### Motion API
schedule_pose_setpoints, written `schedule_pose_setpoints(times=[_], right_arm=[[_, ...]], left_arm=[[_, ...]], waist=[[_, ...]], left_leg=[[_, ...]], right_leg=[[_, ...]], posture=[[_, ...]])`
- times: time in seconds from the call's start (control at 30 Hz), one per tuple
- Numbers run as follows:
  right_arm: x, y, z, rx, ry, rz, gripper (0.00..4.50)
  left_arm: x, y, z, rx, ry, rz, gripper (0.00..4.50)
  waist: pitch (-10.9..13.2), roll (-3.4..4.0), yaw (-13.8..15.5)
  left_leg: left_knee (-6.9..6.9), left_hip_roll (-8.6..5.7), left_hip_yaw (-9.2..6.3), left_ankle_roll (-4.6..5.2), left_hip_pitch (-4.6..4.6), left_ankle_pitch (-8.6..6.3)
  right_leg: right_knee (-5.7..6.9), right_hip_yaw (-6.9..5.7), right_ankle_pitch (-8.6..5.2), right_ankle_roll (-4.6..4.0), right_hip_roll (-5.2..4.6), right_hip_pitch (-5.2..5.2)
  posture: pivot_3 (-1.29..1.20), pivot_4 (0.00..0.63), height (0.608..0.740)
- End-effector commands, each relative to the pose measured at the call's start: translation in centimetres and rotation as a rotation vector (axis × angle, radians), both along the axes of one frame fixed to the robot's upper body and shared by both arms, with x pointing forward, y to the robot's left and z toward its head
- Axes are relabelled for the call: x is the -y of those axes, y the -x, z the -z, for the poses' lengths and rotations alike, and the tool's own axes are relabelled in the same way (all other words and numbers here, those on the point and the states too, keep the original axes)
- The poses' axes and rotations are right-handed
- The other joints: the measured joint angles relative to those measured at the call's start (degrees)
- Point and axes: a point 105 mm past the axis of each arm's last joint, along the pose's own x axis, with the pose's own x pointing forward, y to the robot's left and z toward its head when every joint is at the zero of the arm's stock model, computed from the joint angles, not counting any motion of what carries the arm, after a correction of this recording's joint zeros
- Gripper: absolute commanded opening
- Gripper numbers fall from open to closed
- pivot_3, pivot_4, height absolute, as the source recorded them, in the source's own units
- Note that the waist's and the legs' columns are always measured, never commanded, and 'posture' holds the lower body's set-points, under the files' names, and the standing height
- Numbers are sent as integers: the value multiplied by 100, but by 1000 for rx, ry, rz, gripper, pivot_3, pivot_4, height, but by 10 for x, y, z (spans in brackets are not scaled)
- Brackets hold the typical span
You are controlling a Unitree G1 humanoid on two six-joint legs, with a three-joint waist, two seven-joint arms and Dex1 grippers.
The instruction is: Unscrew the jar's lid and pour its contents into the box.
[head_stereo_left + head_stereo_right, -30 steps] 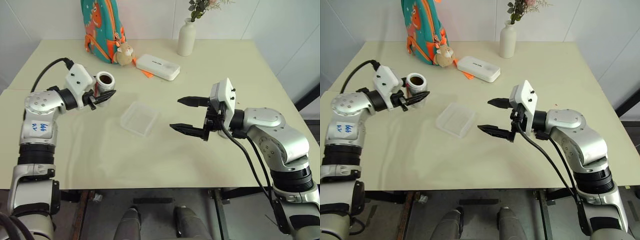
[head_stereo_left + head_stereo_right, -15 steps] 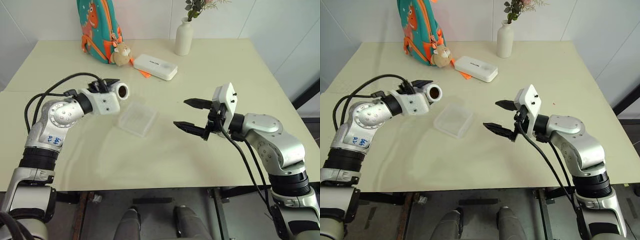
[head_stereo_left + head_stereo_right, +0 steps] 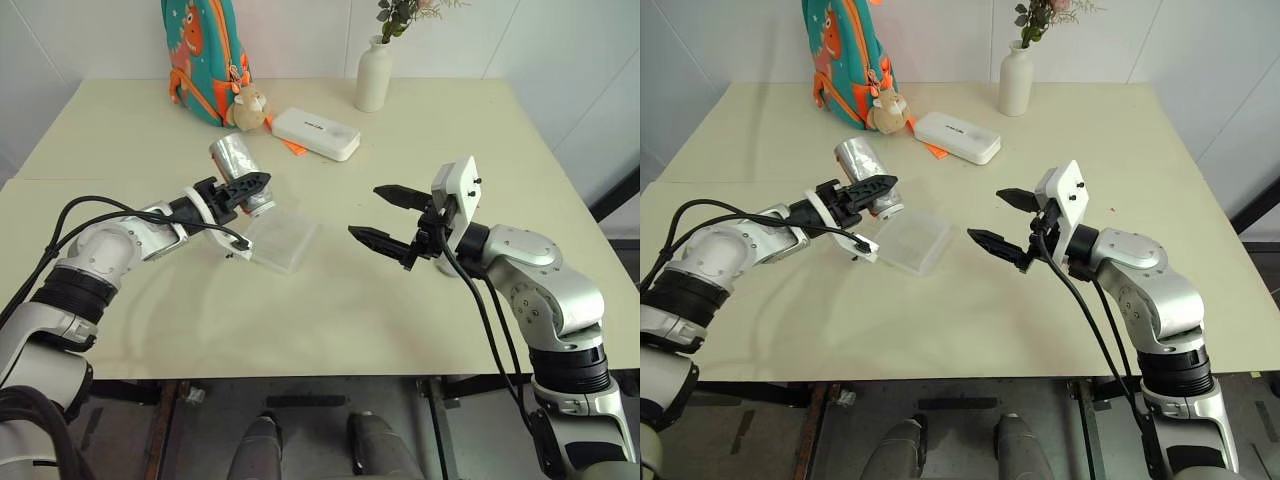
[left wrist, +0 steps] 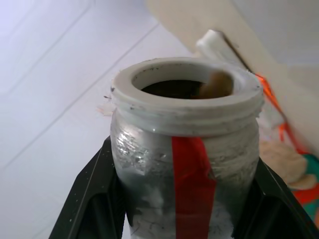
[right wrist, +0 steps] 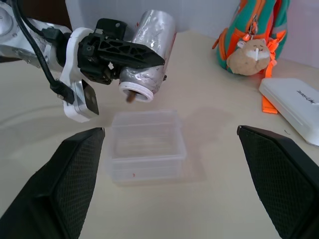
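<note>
Head view: left gripper [image 3: 243, 190] clamps the jar [image 3: 238, 170], tipped mouth-down over the box [image 3: 282, 238] far edge. Advise centring the mouth before tipping further. Right gripper [image 3: 390, 218] spread, empty, well clear.

Right wrist view: a bit [image 5: 130, 97] leaving the mouth, above the rim; the clear box just below.
</note>
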Motion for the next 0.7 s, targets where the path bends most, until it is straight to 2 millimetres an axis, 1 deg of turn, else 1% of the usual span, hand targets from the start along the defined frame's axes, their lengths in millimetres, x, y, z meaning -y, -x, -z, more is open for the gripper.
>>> schedule_pose_setpoints(times=[0.03,0.1,0.17,0.3,0.37,0.43,0.5,0.57,0.67,0.7], right_arm=[[3,5,-13,52,-49,14,4485],[3,6,-13,49,-60,16,4485],[4,6,-13,47,-71,14,4485],[4,5,-14,48,-79,14,4485],[4,5,-13,47,-82,13,4485],[3,6,-13,44,-83,10,4485],[3,6,-12,42,-81,5,4485],[3,7,-11,38,-76,1,4485],[3,8,-10,33,-71,-2,4485],[4,8,-10,32,-69,-3,4485]], left_arm=[[-9,-6,-13,49,-10,-37,2134],[-10,-4,-16,87,-55,-24,2134],[-13,-2,-17,85,-54,-13,2134],[-23,-5,-15,24,-15,-58,2134],[-18,-2,-19,23,1,-31,2134],[-14,3,-25,-2,60,-2,2134],[-15,5,-30,-66,163,10,2134],[-25,2,-32,-210,367,-8,2134],[-38,2,-39,-356,625,-8,2134],[-44,-3,-40,-427,738,-34,2134]], waist=[[0,0,-8],[0,0,-14],[0,0,-7],[0,0,34],[0,0,47],[0,0,62],[0,0,67],[0,0,68],[-1,1,40],[-1,1,39]], left_leg=[[-1,0,0,0,0,0],[-1,0,0,0,1,0],[-1,0,1,0,1,0],[-1,0,1,0,1,0],[-1,0,1,0,1,0],[0,0,1,-1,0,1],[0,0,1,-1,-1,1],[0,1,1,-1,-1,1],[0,2,2,-1,2,1],[0,2,4,-1,5,1]], right_leg=[[1,0,0,0,0,-2],[5,0,0,0,1,-2],[5,0,0,0,1,-3],[5,0,0,0,0,-3],[7,-1,0,0,1,-3],[6,-1,0,0,0,-3],[5,-1,0,0,0,-3],[5,-1,0,0,0,-3],[11,0,0,-1,0,-3],[13,0,0,-1,0,-2]], posture=[[0,150,740],[0,150,740],[0,150,740],[0,150,740],[0,150,740],[0,150,740],[0,150,740],[0,150,740],[0,150,740],[0,150,740]])
